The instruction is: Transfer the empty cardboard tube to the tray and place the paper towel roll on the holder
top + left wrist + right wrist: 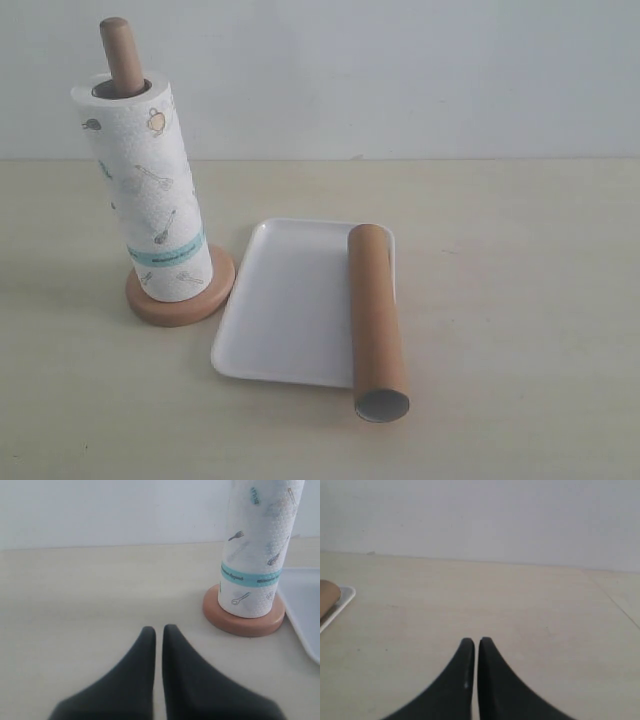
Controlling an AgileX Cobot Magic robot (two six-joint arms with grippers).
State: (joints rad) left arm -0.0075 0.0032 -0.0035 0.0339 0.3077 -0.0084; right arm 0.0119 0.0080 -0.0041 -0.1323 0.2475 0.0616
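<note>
On tray (285, 300): empty cardboard tube (376, 310); beside tray: paper towel roll (150, 190) on holder (175, 310); left claw (159, 630), right claw (476, 642) pinched, empty; both steps apparently done, no further move needed.

Left gripper (159, 628), lower centre of the left wrist view: two matte charcoal fingers (135, 680), broad at the frame's bottom edge, tapering along concave outer edges to rounded tips. Right gripper (473, 641), lower centre of the right wrist view: same form, nearer black, with a small pale speck (466, 685) on one finger.
</note>
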